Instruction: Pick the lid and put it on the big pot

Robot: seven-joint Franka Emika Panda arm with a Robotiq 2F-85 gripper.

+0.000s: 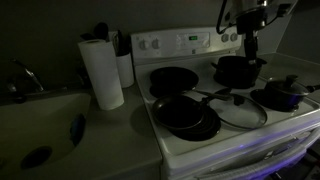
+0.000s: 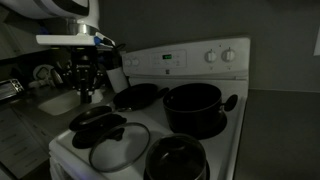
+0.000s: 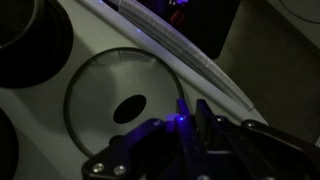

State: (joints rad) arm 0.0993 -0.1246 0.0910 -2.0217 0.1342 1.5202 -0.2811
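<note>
The big pot [image 1: 238, 68] stands uncovered at the far right of the stove [image 1: 190, 150]; its inside is too dark to read. Nearer, the lid [image 1: 240, 112] lies flat. It is glass, so likely heavy, slick and breakable, and best taken by its small knob [image 3: 130, 108]. The gripper [image 3: 183, 135] hovers above it, jaws apart and empty.

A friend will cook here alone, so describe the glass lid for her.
Find the white stove beside the sink. At its front, beside the black frying pan, lies the lid. It is a see-through piece: a wide disc with a thin shiny rim.
</note>
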